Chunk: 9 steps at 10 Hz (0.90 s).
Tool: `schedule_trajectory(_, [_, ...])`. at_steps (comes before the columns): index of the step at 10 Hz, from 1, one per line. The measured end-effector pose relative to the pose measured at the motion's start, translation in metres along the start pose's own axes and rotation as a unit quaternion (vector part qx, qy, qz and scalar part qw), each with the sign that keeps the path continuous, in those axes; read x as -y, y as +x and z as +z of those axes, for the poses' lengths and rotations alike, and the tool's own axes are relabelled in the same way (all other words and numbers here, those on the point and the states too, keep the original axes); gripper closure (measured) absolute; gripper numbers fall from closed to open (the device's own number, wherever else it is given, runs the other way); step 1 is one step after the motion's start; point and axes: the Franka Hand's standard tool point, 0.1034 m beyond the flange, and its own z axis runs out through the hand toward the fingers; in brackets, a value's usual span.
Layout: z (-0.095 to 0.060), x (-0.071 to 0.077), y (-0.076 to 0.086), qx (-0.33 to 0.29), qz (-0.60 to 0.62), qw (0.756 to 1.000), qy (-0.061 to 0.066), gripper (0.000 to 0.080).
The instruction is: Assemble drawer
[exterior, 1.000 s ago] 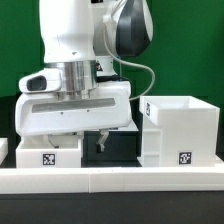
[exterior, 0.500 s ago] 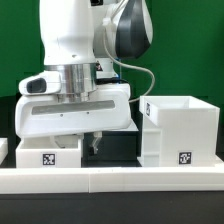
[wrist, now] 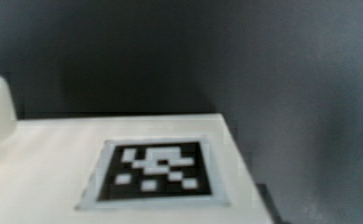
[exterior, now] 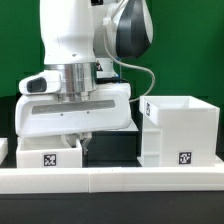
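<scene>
Drawer, early stage. At the exterior view's left, a shallow tray (exterior: 45, 151) lies outside the housing. The gripper (exterior: 85, 143) is held low beside this tray; its fingers are nearly shut. At the right, the housing (exterior: 180, 128) stands apart. Tray insertion is judged outstanding.

Glossy white arm (exterior: 70, 40), dark grey joint cap (exterior: 135, 30) (rounded, shiny), thin pale looping cable (exterior: 151, 73)

Robot lab, bench rig. White arm (exterior: 80, 40) fills centre of exterior frame. Plain green backdrop (exterior: 18, 40) upper left. Black table (exterior: 112, 150) lower centre. Black-and-white tags (exterior: 184, 156) on housing (exterior: 180, 125) lower right and on tray (exterior: 48, 152) lower left. Wrist view: one tag (wrist: 157, 170) close up.
</scene>
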Motion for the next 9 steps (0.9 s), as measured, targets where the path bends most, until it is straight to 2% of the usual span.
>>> schedule_trajectory(3, [-0.002,0.002,0.001,0.001,-0.005,1.000,0.001,0.0758])
schedule_trajectory(5, [-0.019,0.018,0.004,0.024,-0.060,0.998,0.011,0.0758])
schedule_trajectory(7, [-0.021,0.020,0.002,0.041,-0.091,0.995,0.022,0.0757])
schedule_trajectory(9, [-0.020,0.020,0.002,0.041,-0.101,0.994,0.022,0.0757])
